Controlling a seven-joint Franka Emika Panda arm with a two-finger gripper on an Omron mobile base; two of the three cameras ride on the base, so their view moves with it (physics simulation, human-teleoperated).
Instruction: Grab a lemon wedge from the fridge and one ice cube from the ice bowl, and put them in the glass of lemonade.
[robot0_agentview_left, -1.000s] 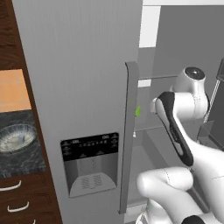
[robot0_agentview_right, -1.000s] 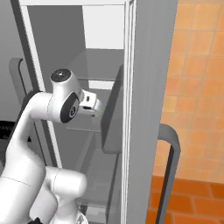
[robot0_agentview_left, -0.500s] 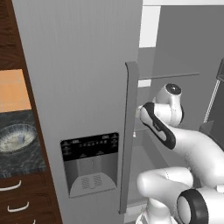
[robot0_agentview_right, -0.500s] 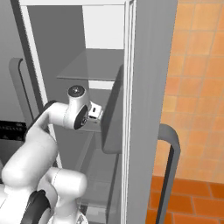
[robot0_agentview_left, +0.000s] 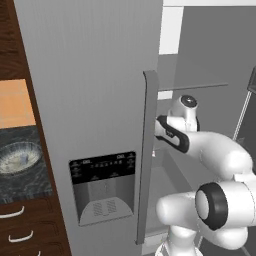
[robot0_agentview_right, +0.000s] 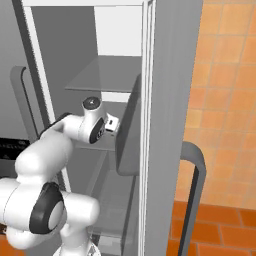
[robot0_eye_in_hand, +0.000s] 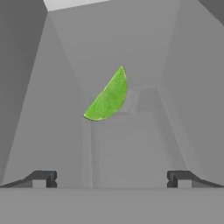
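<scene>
Gripper (robot0_eye_in_hand: 111, 178) is hanging wide open, facing the ungrasped lemon wedge (robot0_eye_in_hand: 107, 97) inside the fridge (robot0_agentview_left: 90, 75); every step remains.

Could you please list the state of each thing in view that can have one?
fridge: right door open, left door with the dispenser shut.
lemon wedge: on a shelf inside the fridge, ahead of the gripper, not held.
gripper: open, empty.
ice bowl: upright on the counter, untouched.
</scene>
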